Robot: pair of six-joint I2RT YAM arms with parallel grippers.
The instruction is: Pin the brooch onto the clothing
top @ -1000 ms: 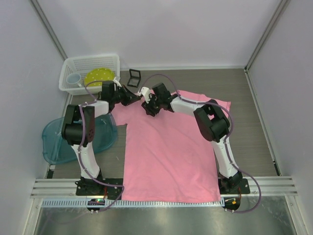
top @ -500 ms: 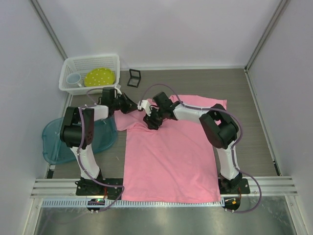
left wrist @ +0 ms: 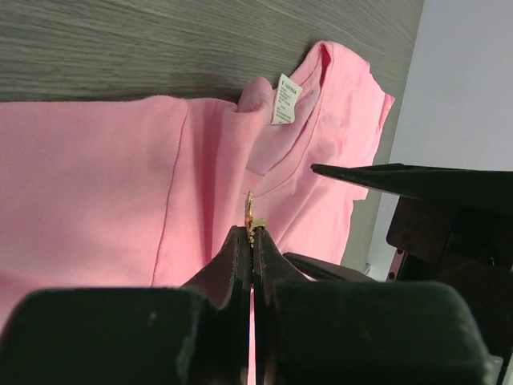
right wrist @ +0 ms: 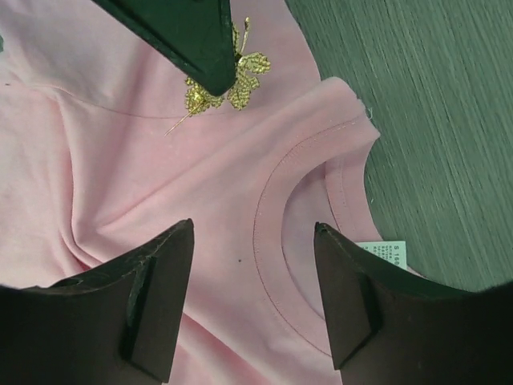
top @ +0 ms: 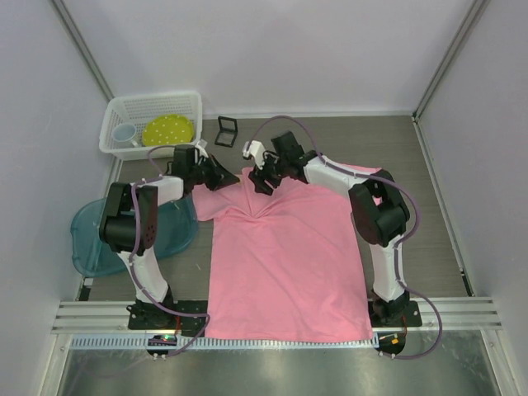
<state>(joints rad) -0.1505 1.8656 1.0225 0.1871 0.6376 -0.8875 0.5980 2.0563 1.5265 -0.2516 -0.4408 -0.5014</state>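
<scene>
The pink T-shirt [top: 289, 256] lies flat on the table, collar at the far end, with folds puckering below the neck. My left gripper [top: 231, 175] is shut on the brooch [left wrist: 250, 207], a small gold flower seen edge-on above the fingertips [left wrist: 240, 241]. In the right wrist view the brooch [right wrist: 231, 80] hangs just over the shirt [right wrist: 160, 184], left of the collar. My right gripper [top: 263, 181] is open and empty, its jaws spread over the round neckline [right wrist: 272, 208]. The white label [left wrist: 283, 99] shows inside the collar.
A white basket [top: 132, 111] with a yellow plate [top: 167, 129] and a cup [top: 124, 132] stands at the back left. A small black square box [top: 226, 130] sits behind the collar. A blue-green tray [top: 87, 239] lies left of the shirt.
My right gripper has lifted at the collar and opened wider. The shirt's neck area has shifted and now shows folds. My left gripper has edged back toward me with the brooch.
</scene>
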